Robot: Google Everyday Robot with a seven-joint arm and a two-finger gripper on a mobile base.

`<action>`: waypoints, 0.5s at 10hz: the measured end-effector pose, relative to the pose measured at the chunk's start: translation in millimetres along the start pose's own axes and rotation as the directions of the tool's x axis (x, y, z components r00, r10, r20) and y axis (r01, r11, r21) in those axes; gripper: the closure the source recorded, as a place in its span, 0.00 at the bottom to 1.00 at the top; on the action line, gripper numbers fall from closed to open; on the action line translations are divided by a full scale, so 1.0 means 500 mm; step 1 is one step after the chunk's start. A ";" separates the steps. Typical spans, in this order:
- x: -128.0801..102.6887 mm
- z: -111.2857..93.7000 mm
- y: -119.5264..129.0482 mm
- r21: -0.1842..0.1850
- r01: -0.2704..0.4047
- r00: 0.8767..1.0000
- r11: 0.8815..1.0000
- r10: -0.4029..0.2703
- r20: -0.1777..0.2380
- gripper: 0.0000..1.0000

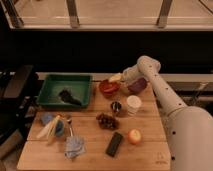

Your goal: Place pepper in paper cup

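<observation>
Gripper [118,78] hung over the back rim of the red bowl [107,89], near the worktop's [90,150] back edge, jaws apart, nothing held. Pepper could not be told from the bowl's red; it likely lay inside. Paper cup [133,104] stood right of centre, just beside the metal cup [115,106]. Best course seemed: descend with jaws across the pepper's narrow width, close mid-length, lift clear of the rim.

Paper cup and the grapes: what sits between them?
A small metal cup, right beside the paper cup, as the camera view shows. The hand hovers over the red bowl behind them.
</observation>
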 end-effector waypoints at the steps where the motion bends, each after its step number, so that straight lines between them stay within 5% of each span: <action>1: -0.001 0.004 0.001 0.006 -0.004 1.000 1.000 0.004 0.001 0.30; 5: -0.012 0.014 -0.001 0.014 -0.008 1.000 1.000 0.008 0.017 0.68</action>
